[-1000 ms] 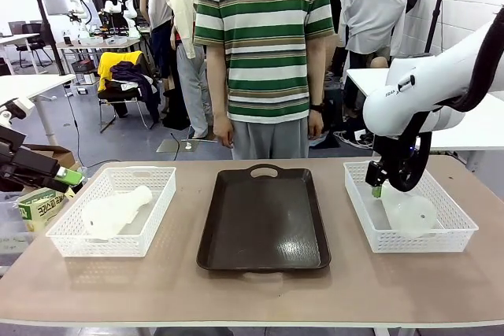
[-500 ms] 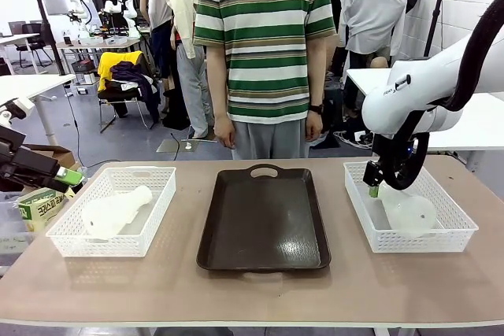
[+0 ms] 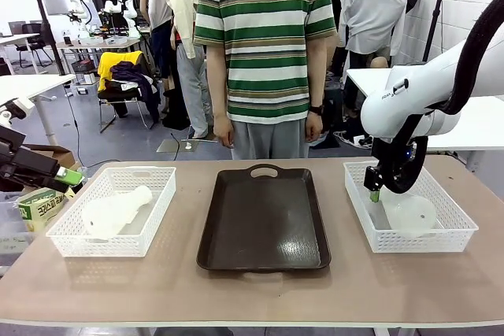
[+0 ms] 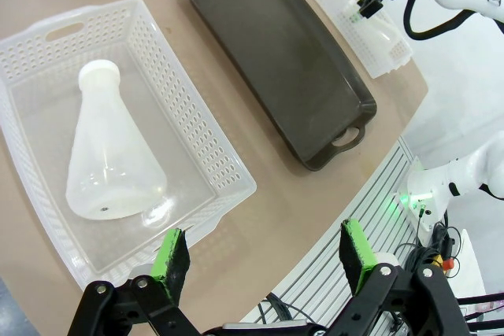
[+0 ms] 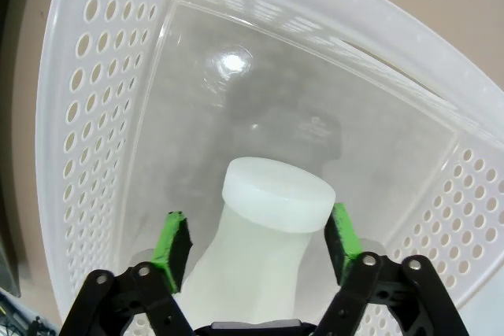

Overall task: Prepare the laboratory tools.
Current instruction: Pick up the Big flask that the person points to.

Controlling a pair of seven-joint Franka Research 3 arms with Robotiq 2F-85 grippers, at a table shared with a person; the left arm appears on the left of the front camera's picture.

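Erlenmeyer flask (image 5: 276, 194) lying in the white mesh basket (image 5: 87, 116) at the right of the front view. Its neck, at lower centre of the right wrist view, sits between the parted pads of the right gripper (image 5: 256, 245), with a gap showing at one pad. Second flask (image 4: 110, 163) lies in the left basket (image 4: 213, 155), at upper left of the left wrist view. The left gripper (image 4: 264, 253) is spread wide at the bottom edge. Dark brown tray (image 3: 264, 218) at centre.

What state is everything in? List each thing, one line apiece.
left flask: on its side in the left basket.
right flask: lying in the right basket, neck between the right gripper's jaws.
tray: flat between the baskets, nothing on it.
left gripper: jaws open, holding nothing.
right gripper: jaws open astride the flask's neck, not yet clamped.
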